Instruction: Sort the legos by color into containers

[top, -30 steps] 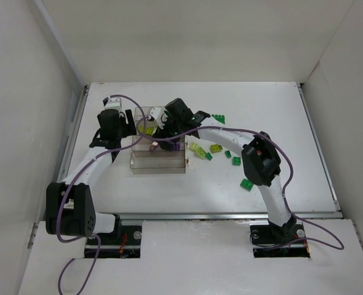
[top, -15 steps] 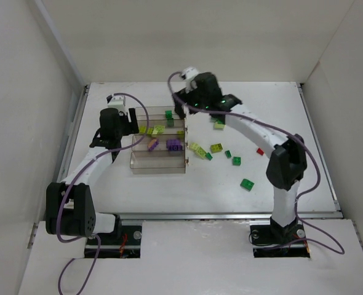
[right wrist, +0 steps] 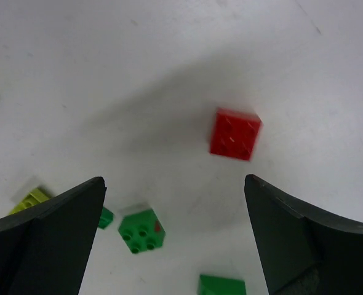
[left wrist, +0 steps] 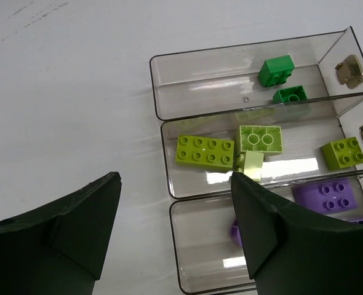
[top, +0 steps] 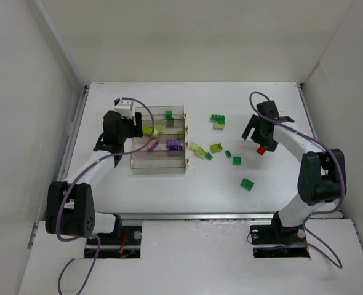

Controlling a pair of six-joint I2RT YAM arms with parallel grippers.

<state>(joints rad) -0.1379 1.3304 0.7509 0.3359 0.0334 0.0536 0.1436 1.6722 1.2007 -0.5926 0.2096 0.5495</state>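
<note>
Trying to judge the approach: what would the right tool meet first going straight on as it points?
Likely the white table, close beside the red brick, which lies off-centre between the open fingers of the right tool. It may clip that brick; depth is unclear.

Overhead view bright, even, diffuse; shadows faint and soft-edged. Left wrist view sharp; white glare patches toward 5 o'clock on the floors of the containers (left wrist: 231, 50). Right wrist view softer: red lego (right wrist: 234, 133) smeared, broad grey shadow on the desk (right wrist: 107, 49) at its 10 o'clock; right hand (right wrist: 175, 236) fingers (right wrist: 46, 246) dark, defocused
</note>
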